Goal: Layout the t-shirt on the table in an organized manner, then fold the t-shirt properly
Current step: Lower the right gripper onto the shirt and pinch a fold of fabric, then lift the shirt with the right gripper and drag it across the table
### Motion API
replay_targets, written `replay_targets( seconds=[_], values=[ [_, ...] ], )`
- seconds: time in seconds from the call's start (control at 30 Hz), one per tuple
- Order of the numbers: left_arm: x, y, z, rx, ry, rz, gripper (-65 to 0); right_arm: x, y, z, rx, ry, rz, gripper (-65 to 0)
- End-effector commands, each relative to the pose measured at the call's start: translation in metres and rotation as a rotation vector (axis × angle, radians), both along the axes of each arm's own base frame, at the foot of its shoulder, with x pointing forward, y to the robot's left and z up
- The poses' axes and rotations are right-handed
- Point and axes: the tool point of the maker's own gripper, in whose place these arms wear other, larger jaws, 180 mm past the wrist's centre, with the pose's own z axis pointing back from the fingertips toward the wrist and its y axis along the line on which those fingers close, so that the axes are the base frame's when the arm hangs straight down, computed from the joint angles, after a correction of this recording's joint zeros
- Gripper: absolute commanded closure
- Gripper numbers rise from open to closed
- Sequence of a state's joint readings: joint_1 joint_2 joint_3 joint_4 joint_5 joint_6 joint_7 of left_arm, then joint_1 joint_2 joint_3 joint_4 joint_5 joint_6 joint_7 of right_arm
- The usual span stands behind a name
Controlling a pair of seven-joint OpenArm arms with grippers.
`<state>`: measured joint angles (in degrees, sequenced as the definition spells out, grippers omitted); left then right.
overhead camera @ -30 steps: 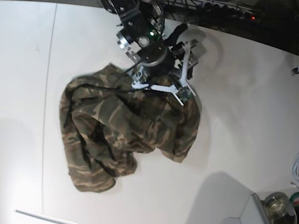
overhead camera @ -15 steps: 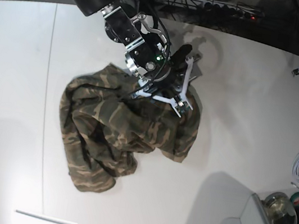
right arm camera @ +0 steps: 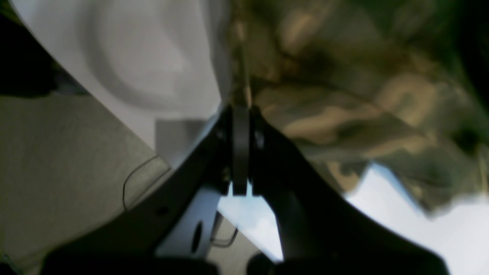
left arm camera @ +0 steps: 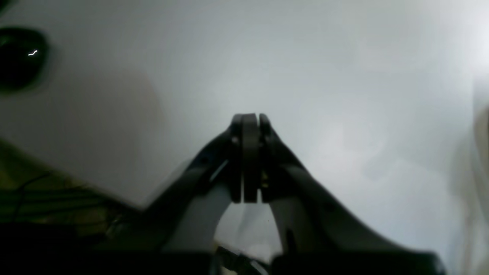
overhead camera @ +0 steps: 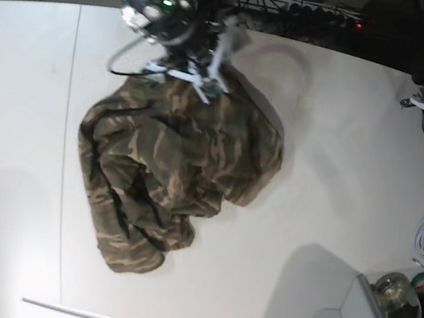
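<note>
Only the crumpled t-shirt [overhead camera: 170, 168] covers the table [overhead camera: 337, 187].

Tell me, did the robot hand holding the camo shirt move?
Yes. The right gripper, shut on the t-shirt, moved toward the table's far edge and sideways toward its dark seam.

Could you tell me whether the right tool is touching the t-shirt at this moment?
Touching. The right wrist view shows the right tool shut, with the camouflage t-shirt running straight into its tip; the base view shows it at the cloth's upper edge.

One t-shirt [overhead camera: 170, 168] — perhaps one bottle [overhead camera: 403, 302]
</note>
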<state>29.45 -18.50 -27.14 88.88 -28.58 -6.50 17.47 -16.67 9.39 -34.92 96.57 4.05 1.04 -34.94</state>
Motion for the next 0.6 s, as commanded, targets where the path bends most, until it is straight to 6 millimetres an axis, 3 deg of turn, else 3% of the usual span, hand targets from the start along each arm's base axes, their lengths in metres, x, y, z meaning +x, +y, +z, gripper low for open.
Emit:
replay_targets(
  seconds=[0.0,0.1,0.23,0.43,0.57],
  values=[
    [0.019,-0.009,0.015,0.015,-0.051,-0.059,0.0,0.009,-0.008,0.009,0.015,-0.033,-0.042,0.0],
    [0.045,-0.047,0.021,-0.01,-0.085,-0.169,0.0,0.006,-0.042,0.004,-0.023,-0.016,-0.118,0.0],
    [0.091,-0.115,0.038,-0.069,-0.172,-0.337,0.0,0.0,-0.076,-0.004,-0.074,0.006,-0.182,0.0],
    [0.167,-0.241,0.051,-0.2,-0.18,-0.586,0.0,-0.01,-0.11,-0.012,-0.121,0.037,-0.268,0.0],
    [0.207,-0.323,0.05,-0.266,-0.16,-0.713,0.0,-0.017,-0.14,-0.016,-0.179,0.048,-0.294,0.0]
  ],
)
